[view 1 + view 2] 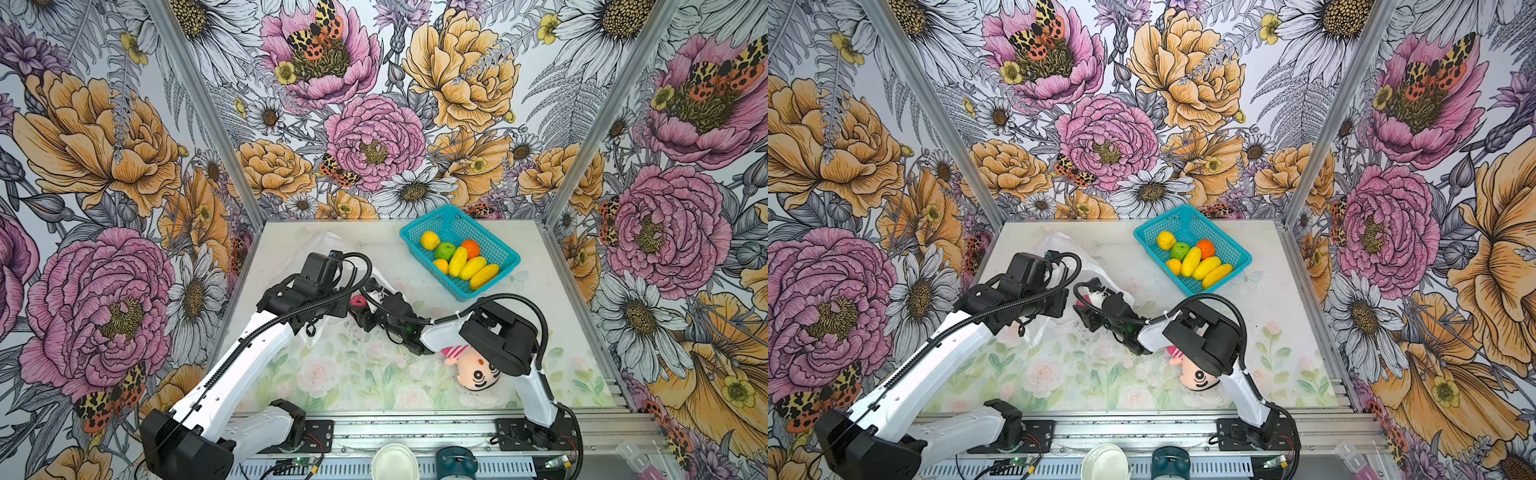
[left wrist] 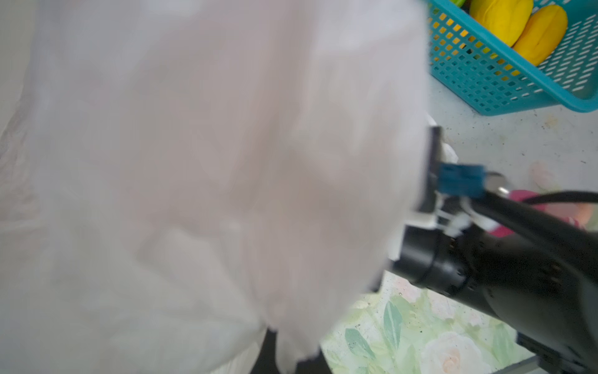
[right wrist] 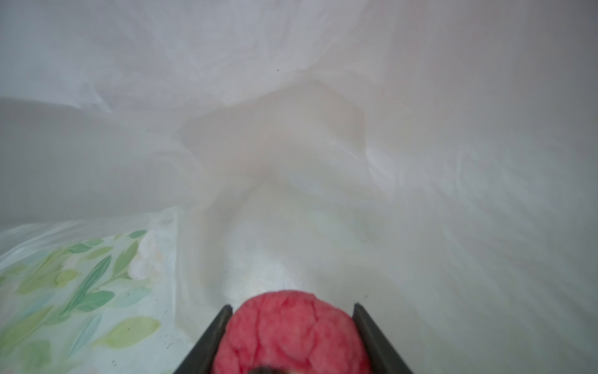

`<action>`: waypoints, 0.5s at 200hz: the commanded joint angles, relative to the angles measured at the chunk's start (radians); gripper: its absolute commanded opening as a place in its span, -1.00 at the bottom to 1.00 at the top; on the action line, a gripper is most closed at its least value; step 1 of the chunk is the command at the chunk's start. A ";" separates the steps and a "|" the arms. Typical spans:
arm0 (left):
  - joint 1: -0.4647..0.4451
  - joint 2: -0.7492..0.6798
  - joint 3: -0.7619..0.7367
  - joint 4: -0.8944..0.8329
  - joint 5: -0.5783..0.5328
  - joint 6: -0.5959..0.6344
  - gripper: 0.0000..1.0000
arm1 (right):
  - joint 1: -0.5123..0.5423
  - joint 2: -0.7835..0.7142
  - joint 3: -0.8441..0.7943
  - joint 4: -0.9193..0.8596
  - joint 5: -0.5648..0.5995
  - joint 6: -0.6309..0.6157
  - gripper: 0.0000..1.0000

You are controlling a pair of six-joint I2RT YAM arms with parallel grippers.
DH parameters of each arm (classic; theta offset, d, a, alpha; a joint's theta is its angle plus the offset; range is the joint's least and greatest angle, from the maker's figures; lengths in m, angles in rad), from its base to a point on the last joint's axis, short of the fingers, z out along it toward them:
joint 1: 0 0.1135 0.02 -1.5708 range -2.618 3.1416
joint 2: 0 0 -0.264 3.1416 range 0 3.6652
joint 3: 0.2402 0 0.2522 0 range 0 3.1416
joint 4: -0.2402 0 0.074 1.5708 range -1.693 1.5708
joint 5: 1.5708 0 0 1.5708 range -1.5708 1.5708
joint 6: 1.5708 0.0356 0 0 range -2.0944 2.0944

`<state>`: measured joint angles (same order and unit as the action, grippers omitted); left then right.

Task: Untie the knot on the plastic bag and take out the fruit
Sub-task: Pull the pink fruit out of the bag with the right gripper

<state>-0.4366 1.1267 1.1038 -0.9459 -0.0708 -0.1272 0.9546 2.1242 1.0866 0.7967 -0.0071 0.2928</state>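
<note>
Left wrist view: the plastic bag [image 2: 194, 162] hangs across the left and middle, hiding all but the tips of the left gripper, which I judge pressed together on its film. At mid-tabletop the right gripper [image 3: 293, 306] pinches the pink fruit [image 3: 291, 336] within the bag's mouth. The teal basket [image 1: 486, 232] lies toward the back-right corner, nearer the right arm.

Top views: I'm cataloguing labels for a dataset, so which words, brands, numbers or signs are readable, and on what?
No readable text anywhere.
The plastic bag and the teal basket show no print or label.
The small circuit board at the front rail: any marking is too small to read.
</note>
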 commanded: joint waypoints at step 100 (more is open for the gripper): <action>0.118 0.077 -0.003 -0.016 0.007 -0.023 -1.00 | 0.044 -0.673 -0.469 0.161 0.113 -0.274 -0.42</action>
<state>-0.3344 1.1797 1.1038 -0.9531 -0.0853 -0.1314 1.0294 1.5906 0.6609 0.9615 -0.0116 0.0269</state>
